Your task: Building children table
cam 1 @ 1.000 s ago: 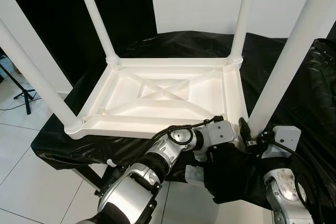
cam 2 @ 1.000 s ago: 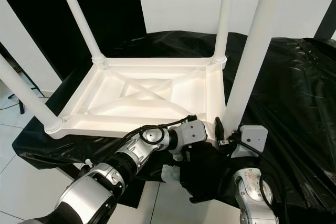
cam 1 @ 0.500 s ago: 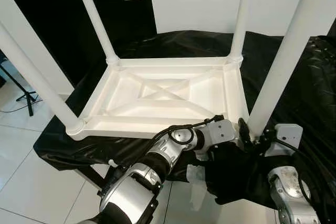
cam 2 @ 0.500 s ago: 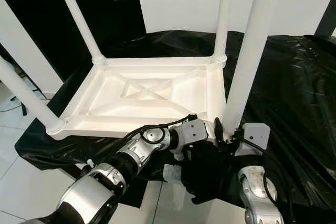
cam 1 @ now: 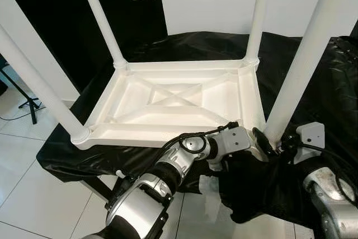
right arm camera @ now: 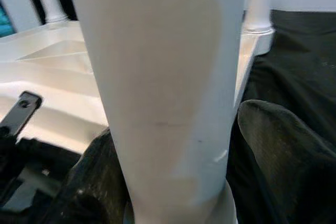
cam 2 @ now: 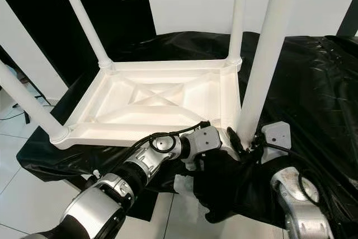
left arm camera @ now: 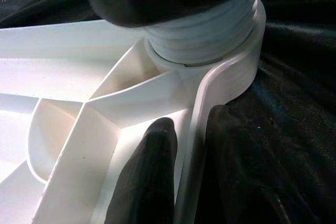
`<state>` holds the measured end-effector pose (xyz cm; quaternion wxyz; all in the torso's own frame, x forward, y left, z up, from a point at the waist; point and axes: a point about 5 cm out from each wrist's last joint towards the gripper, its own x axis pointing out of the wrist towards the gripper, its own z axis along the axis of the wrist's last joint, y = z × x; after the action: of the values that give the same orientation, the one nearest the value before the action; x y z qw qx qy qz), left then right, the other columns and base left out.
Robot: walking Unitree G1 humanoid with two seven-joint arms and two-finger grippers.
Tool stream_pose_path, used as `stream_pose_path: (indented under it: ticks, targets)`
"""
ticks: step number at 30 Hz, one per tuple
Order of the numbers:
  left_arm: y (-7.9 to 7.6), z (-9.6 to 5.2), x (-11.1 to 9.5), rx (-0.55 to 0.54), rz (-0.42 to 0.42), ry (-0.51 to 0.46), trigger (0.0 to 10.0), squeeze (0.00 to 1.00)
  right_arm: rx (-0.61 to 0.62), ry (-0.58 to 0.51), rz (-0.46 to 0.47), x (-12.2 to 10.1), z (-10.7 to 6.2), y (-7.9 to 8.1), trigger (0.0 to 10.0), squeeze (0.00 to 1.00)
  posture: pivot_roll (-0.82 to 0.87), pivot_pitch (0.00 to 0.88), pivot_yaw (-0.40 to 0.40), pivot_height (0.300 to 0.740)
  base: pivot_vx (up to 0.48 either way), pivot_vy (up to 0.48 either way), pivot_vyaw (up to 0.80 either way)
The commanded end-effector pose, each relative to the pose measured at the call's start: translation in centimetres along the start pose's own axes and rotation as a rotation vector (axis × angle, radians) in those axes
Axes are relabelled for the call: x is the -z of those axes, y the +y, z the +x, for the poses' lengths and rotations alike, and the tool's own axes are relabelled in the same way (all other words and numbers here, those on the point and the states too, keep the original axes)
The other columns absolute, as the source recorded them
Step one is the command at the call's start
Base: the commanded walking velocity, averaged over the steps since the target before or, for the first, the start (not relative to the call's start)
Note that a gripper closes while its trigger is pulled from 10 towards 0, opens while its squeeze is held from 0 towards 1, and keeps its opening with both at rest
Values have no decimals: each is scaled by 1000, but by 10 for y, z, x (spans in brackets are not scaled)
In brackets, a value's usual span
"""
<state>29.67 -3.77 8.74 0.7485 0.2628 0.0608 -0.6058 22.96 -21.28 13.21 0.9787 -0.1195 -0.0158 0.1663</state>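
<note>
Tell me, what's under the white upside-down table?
A crinkly black sheet lies under the white table and spreads out past its edges. It hangs down over whatever holds it up, so that part is hidden.

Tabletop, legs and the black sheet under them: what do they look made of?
Tabletop: seemingly moulded white plastic, matte, with cast ribs crossing its underside. Legs: likely the same smooth white plastic; threaded base seen in the left wrist view. Black sheet: thin glossy plastic film, wrinkled and shiny.
</note>
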Motion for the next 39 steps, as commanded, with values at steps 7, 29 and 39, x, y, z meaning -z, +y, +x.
stream_pose_path:
  ticks: [7,29,39]
  targets:
    - [-25,4,44,-104,-105,206,10000,0,-164,92,18,8,-14,-2,0,0,3,0,106,740,0,0,0]
    - [-27,4,44,-101,-101,208,10000,0,443,67,164,21,-11,27,0,0,17,0,96,740,0,0,0]
    - [-28,5,45,-99,-105,208,10000,0,431,41,124,16,-11,25,10000,0,13,0,93,740,0,0,0]
